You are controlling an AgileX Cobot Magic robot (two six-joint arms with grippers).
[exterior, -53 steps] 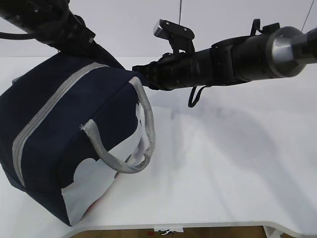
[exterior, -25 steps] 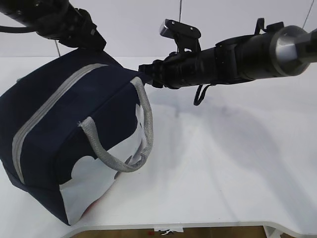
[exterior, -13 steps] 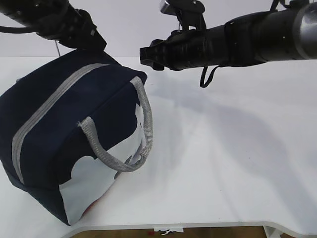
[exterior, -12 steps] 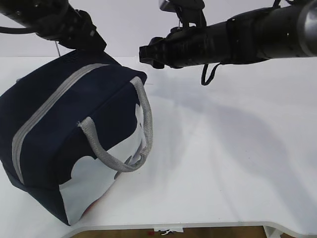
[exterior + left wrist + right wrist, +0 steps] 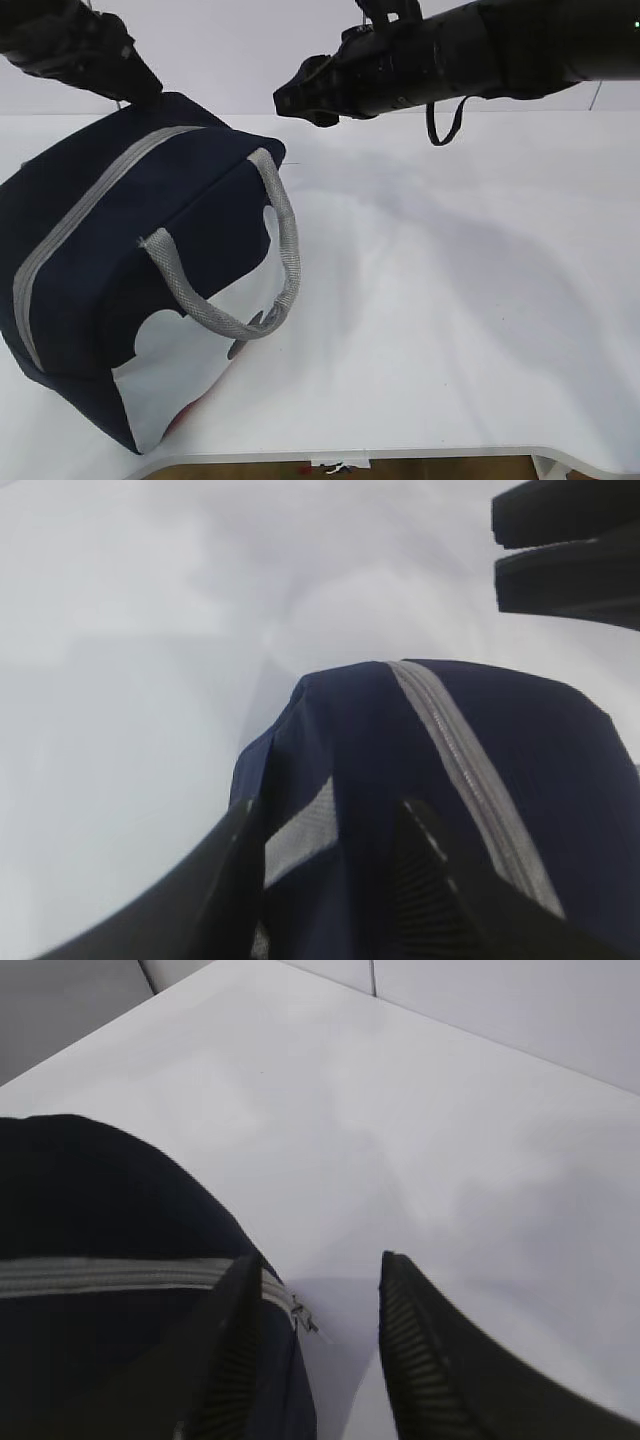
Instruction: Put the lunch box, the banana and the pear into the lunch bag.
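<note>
White tabletop [image 5: 480, 300] carries the lunch bag [image 5: 130, 280], zipped closed, its zipper [image 5: 120, 1275] running lengthwise (fruit and box nowhere visible). My right gripper [image 5: 315, 1345], jaws apart and empty, hangs above the zipper's end; the exterior high view also shows it. My left gripper [image 5: 330, 880], open, straddles fabric opposite.

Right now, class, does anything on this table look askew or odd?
Yes: the lunch bag is tipped, its zipper slanting rather than level. A reddish patch shows under its white panel.
</note>
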